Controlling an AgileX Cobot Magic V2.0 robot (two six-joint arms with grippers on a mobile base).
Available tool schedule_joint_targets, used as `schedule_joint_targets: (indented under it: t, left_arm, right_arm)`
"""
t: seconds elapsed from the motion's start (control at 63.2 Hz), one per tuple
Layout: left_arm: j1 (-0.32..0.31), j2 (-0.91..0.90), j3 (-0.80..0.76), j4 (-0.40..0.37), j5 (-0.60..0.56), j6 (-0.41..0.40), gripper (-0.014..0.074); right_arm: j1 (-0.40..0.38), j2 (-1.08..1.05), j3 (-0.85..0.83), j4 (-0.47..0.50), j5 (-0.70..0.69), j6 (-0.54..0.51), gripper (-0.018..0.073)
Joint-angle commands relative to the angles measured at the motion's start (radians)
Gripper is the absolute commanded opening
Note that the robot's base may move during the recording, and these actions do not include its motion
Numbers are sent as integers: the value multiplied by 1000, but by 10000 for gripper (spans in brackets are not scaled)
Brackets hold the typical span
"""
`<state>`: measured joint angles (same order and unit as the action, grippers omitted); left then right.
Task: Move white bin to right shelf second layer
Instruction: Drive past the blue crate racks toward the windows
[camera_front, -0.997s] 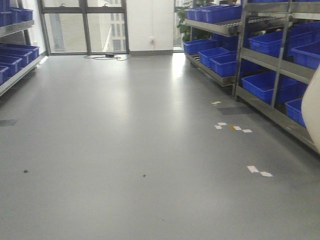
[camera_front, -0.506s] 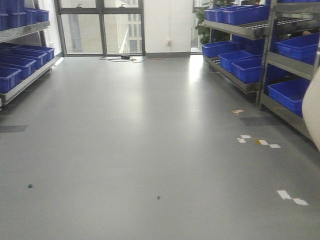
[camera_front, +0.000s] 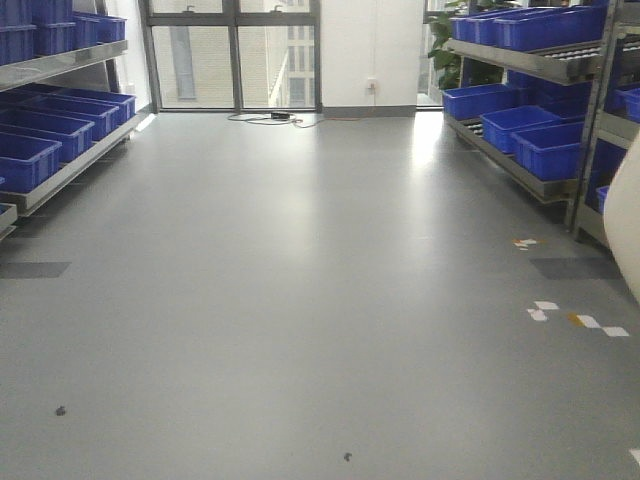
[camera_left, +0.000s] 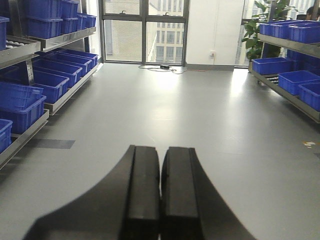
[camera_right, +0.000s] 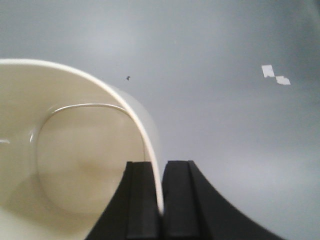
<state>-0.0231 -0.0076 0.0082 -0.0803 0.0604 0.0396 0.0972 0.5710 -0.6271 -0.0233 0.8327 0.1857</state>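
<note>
The white bin (camera_right: 75, 150) hangs over the grey floor, its cream inside facing the right wrist camera. My right gripper (camera_right: 161, 167) is shut on its thin rim, with one finger inside the wall and one outside. In the front view only a curved strip of the white bin (camera_front: 628, 220) shows at the right edge. The right shelf runs along the right side, and its second layer (camera_front: 520, 62), with a steel rail and rollers, carries blue crates. My left gripper (camera_left: 161, 150) is shut on nothing, held out over the floor.
Steel racks with blue crates (camera_front: 545, 148) line the right side, and more blue crates (camera_front: 30, 160) fill the left rack. White and yellow tape marks (camera_front: 575, 318) lie on the floor at right. Windows and a cable (camera_front: 270, 117) are at the far wall.
The front view has swung left: the windows and the right shelf slid rightward, the near rack is almost out of frame, and the tape marks moved lower. The bin stays at the right edge.
</note>
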Motion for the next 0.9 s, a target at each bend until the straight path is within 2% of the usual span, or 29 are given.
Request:
schedule_joint_targets:
  t: [0.0, 0.886]
  left_arm:
    - [-6, -15, 27, -5, -83, -5, 85]
    - [-6, -15, 27, -5, -83, -5, 85]
  right_arm:
    - [-4, -1, -29, -2, -81, 2, 67]
    - [-4, -1, -29, -2, -81, 2, 67]
